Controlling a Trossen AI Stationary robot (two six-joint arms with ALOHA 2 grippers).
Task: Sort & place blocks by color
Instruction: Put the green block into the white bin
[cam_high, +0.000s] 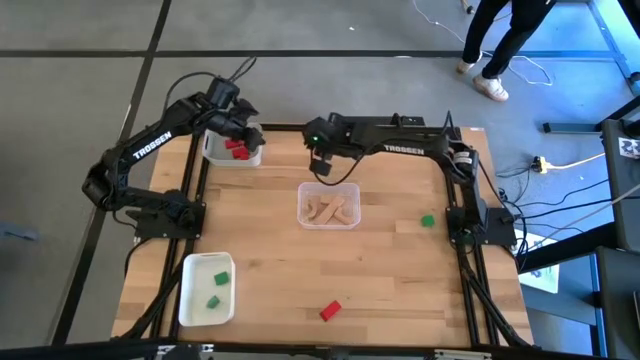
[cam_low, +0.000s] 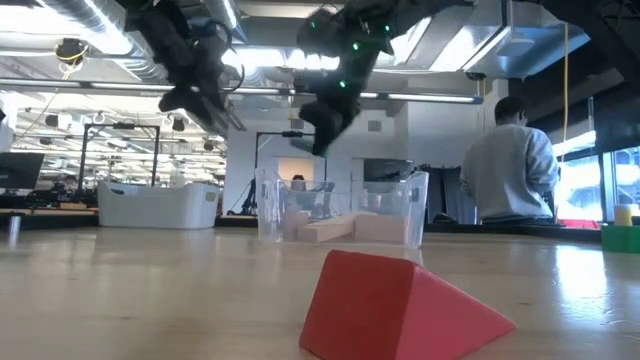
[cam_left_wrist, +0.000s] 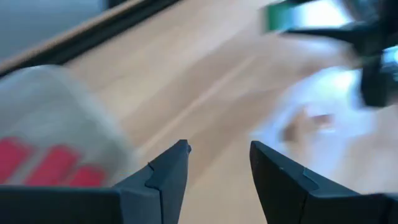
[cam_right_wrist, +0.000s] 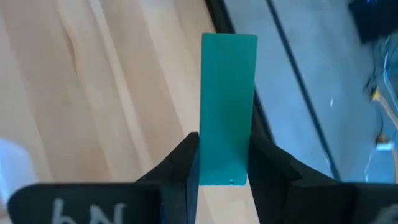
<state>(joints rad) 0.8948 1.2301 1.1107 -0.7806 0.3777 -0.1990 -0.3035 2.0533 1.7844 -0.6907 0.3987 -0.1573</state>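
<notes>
Overhead, right hand (cam_high: 321, 166) hangs at 12 o'clock of the clear tray (cam_high: 329, 206), fingers clamped on a green block (cam_right_wrist: 227, 109) standing upright between them. Left hand (cam_high: 238, 128) hovers over the white tray (cam_high: 232, 155) at the counter's (cam_high: 380, 280) 11 o'clock corner, fingers parted and empty; red blocks (cam_high: 237, 150) lie inside. Light-wood blocks (cam_high: 331, 209) fill the clear tray. Loose on open counter: red wedge (cam_high: 330, 310) at 6, green cube (cam_high: 427, 221) at 3. Second white tray (cam_high: 207, 288) at 7 holds two green blocks (cam_high: 217, 290).

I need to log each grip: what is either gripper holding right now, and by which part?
The right gripper holds a green block, pinched at one end of its long sides. The left gripper is open and holds nothing.
</notes>
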